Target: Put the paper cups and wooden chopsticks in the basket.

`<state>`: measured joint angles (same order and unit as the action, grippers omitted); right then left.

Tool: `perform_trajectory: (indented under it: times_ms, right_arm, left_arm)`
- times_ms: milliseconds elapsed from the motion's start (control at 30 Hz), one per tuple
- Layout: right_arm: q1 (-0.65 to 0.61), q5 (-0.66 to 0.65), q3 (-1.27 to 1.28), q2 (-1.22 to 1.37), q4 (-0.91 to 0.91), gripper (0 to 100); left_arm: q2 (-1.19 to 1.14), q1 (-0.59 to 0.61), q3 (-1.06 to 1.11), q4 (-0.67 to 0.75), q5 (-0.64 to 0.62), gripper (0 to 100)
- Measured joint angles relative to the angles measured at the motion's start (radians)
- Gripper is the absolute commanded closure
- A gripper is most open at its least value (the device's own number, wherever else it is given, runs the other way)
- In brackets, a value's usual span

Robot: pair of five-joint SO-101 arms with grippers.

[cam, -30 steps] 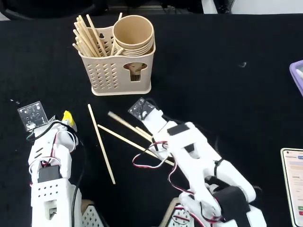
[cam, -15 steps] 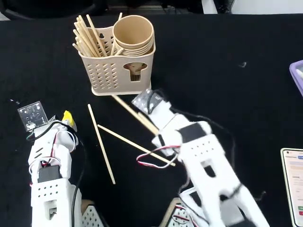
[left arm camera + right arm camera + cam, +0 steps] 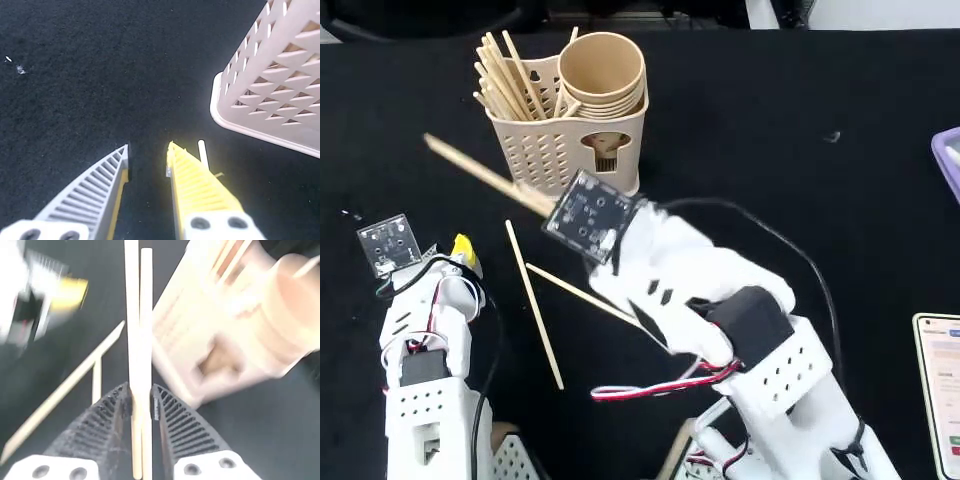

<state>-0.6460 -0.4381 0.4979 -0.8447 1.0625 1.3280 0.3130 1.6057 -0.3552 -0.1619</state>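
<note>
The right pincer (image 3: 140,390) is clamping a pair of chopsticks (image 3: 480,172) near their lower ends, and the sticks are slanting toward the upper left of the high view, crossing in front of the basket (image 3: 550,155) at upper centre. That basket is already holding stacked paper cups (image 3: 602,65) and a bundle of sticks. To do this step well, the arm should be raising the free tips above the rim, swinging them over the compartment left of the cups, tilting them steeply downward, and only then opening, so nothing is catching the wall. Two loose chopsticks (image 3: 533,300) are lying on the table (image 3: 770,130) at centre left. The left pincer (image 3: 147,146) is sitting partly open and empty at lower left.
</note>
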Motion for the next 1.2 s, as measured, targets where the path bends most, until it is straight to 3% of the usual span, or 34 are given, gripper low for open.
perform_trajectory:
  times_ms: [200, 300, 467, 800, 1200]
  right_arm:
    - [-0.003, 0.256, 0.029, 0.094, -0.605, 98.8]
    - [-0.006, 0.279, 0.023, 0.21, -0.87, 98.8]
    - [-0.005, 0.285, -0.106, 0.445, -1.109, 98.8]
    - [0.084, 0.295, -0.44, 0.844, -1.174, 98.8]
    - [0.098, 0.293, -0.304, 0.899, -1.18, 98.8]
  left_arm:
    - [0.0, 0.0, 0.0, 0.0, 0.0, 87]
    - [0.0, 0.0, 0.0, 0.0, 0.0, 87]
    - [0.0, 0.0, 0.0, 0.0, 0.0, 87]
    - [0.0, 0.0, 0.0, 0.0, 0.029, 87]
    - [0.0, 0.0, 0.0, 0.0, 0.044, 87]
